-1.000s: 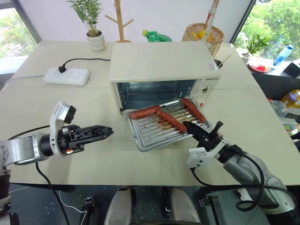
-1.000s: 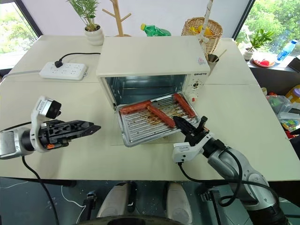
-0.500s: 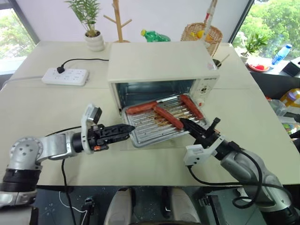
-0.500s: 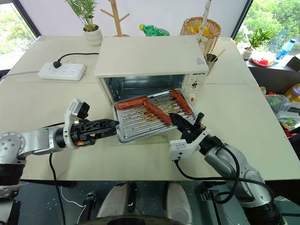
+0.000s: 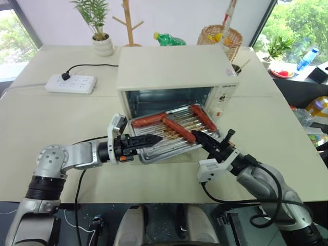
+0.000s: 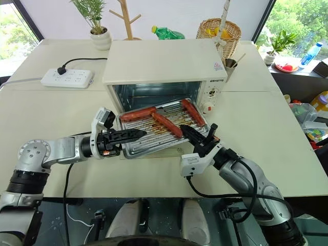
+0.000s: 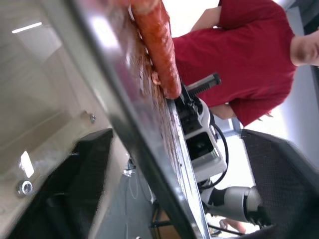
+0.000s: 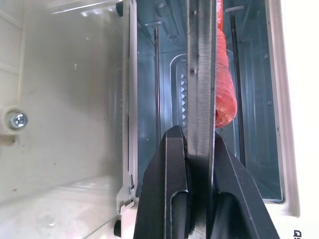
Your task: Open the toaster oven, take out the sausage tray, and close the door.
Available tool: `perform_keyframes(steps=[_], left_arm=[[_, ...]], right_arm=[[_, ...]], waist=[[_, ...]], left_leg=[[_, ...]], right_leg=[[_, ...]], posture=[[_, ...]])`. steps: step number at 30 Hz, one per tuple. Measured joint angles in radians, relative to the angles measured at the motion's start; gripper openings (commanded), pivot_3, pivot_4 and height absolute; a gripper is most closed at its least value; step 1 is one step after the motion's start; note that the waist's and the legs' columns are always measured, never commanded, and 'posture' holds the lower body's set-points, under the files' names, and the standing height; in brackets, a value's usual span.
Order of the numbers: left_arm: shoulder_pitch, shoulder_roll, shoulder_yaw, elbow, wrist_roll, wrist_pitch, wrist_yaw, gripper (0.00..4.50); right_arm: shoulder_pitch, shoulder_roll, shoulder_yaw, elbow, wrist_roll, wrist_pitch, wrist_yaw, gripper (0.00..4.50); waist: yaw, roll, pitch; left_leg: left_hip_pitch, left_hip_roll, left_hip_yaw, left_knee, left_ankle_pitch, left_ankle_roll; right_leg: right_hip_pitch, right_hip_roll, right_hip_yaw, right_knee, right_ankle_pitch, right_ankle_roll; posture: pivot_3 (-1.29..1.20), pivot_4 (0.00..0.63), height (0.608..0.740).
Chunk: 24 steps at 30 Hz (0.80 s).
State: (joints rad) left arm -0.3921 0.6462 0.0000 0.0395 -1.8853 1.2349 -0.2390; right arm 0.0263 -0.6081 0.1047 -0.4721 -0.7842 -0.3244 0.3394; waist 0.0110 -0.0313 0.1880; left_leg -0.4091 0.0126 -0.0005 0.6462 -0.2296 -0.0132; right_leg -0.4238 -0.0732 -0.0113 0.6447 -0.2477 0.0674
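We hold the sausage tray (image 5: 171, 134) in front of the open toaster oven (image 5: 177, 77): our right gripper (image 5: 203, 140) is clamped on its near right edge, our left gripper (image 5: 148, 139) straddles the left rim, jaws apart. Next, we close left, then lift clear to the worktop (image 5: 61, 118).

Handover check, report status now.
Right claw shut on sausage tray edge. Left claw straddling its left rim, not clamped. Toaster oven open. Nothing obstructing.
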Motion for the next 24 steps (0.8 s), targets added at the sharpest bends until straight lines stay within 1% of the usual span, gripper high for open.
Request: perform_keyframes(steps=[5, 6, 16, 21, 23, 24], left_arm=[[-0.001, 0.0, 0.019, 0.028, -0.003, -0.007, 0.016, 0.12], [-0.001, -0.002, 0.019, 0.042, -0.005, -0.007, 0.026, 0.02], [0.005, -0.02, 0.02, 0.046, -0.049, -0.023, 0.054, 0.02], [0.018, -0.02, 0.022, 0.045, -0.057, -0.003, 0.056, 0.02], [0.04, -0.018, 0.026, 0.04, -0.06, 0.006, 0.052, 0.0], [0.055, -0.015, 0.037, 0.032, -0.06, 0.014, 0.043, 0.0]], right_arm=[[-0.006, 0.0, 0.0, 0.0, -0.007, 0.009, 0.002, 0.0], [-0.012, -0.002, -0.001, -0.006, -0.028, 0.003, 0.001, 0.0], [-0.017, -0.003, -0.017, -0.008, -0.029, -0.009, 0.001, 0.0], [-0.003, -0.01, -0.017, -0.028, -0.021, -0.017, 0.014, 0.0], [0.01, -0.012, -0.017, -0.032, -0.005, -0.023, 0.023, 0.81], [0.018, -0.012, -0.018, -0.033, 0.015, -0.021, 0.026, 1.1]], waist=[[0.0, 0.0, 0.0], [0.0, 0.0, 0.0], [0.001, 0.0, 0.0], [0.0, 0.0, 0.0], [0.0, 0.0, 0.0], [-0.001, 0.0, 0.0]], left_leg=[[0.0, 0.0, 0.0, 0.0, 0.0, 0.0], [0.0, 0.0, 0.0, 0.0, 0.0, 0.0], [0.0, 0.0, 0.0, 0.0, 0.0, 0.0], [0.0, 0.0, 0.0, 0.0, 0.0, 0.0], [0.0, 0.0, 0.0, 0.0, 0.0, 0.0], [0.0, 0.0, 0.0, 0.0, 0.0, 0.0]], right_leg=[[0.0, 0.0, 0.0, 0.0, 0.0, 0.0], [0.0, 0.0, 0.0, 0.0, 0.0, 0.0], [0.0, 0.0, 0.0, 0.0, 0.0, 0.0], [0.0, 0.001, 0.0, 0.0, 0.0, 0.0], [0.0, 0.001, 0.0, 0.0, 0.0, 0.0], [0.0, 0.001, 0.0, 0.0, 0.0, 0.0]], posture=[[0.0, 0.15, 0.74], [0.0, 0.15, 0.74], [0.0, 0.15, 0.74], [0.0, 0.15, 0.74], [0.0, 0.15, 0.74], [0.0, 0.15, 0.74]])
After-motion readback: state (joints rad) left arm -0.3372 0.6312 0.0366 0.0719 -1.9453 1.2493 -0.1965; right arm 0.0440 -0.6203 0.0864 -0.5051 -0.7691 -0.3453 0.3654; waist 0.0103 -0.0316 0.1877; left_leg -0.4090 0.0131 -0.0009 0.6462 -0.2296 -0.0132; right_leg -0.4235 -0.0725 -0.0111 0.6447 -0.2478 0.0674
